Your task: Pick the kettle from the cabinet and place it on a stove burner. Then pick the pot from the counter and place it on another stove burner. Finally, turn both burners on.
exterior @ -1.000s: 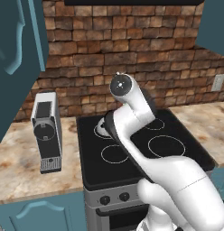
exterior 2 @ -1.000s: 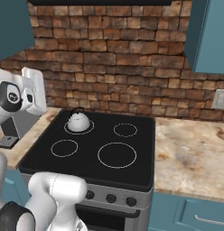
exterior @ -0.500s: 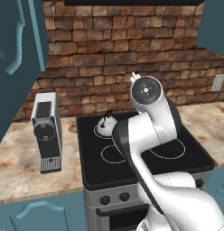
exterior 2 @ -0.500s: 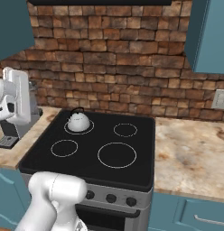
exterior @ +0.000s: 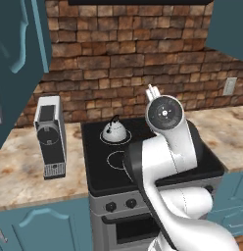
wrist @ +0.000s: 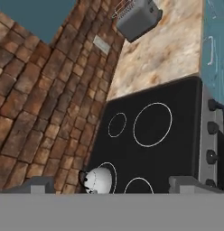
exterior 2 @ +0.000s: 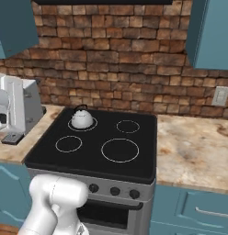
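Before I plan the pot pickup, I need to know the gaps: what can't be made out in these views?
- Pot: none identifiable on the counter.
- Front burner ring, left base view: partly hidden by the arm.
- Kettle, hand view: bottom hidden by the gripper.
- Stove knobs: markings too small.

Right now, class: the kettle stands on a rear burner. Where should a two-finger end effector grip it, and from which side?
Grip the kettle by its thin black arched handle, coming from straight above. The kettle stands upright, so the arch tops it; the smooth domed body offers fingers little purchase.
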